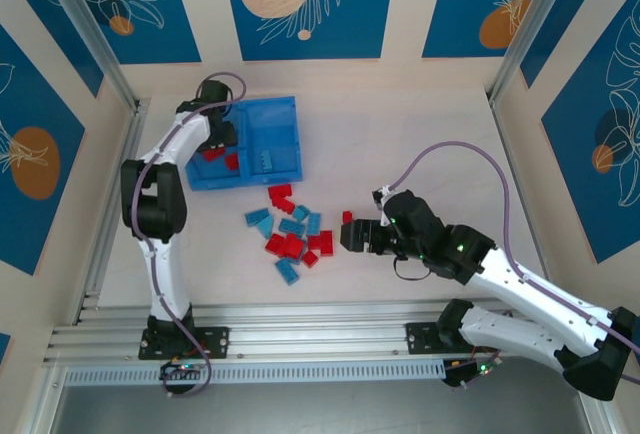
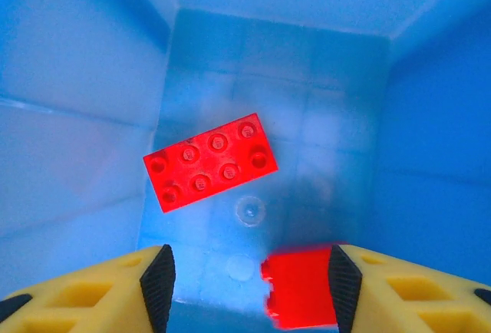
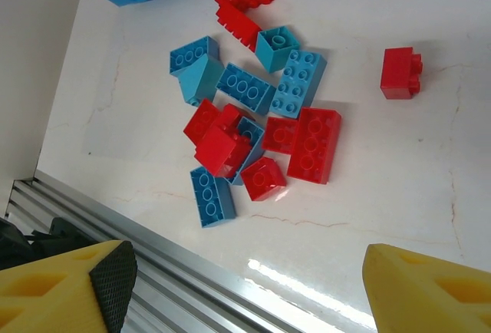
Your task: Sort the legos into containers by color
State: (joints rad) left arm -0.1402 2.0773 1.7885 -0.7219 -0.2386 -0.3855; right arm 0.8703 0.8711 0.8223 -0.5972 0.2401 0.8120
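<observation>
Left jaws parted, red brick [image 2: 301, 287] loose between them in the tray [image 2: 430, 156]; right jaws gape empty over the lego pile [image 3: 253, 118], so we'd grab next.

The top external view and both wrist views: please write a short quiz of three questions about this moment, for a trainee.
1. True or false: the left compartment of the bright blue plastic tray holds red plastic bricks.
2. Choose one. The right arm's fingers are: A, shut on a teal brick; B, open with nothing between them; C, inside the tray.
3. Fill the gap: the small plastic brick that lies alone, to the right of the loose pile in the top view, is ___ in colour.

Key: 1 true; 2 B; 3 red.
</observation>
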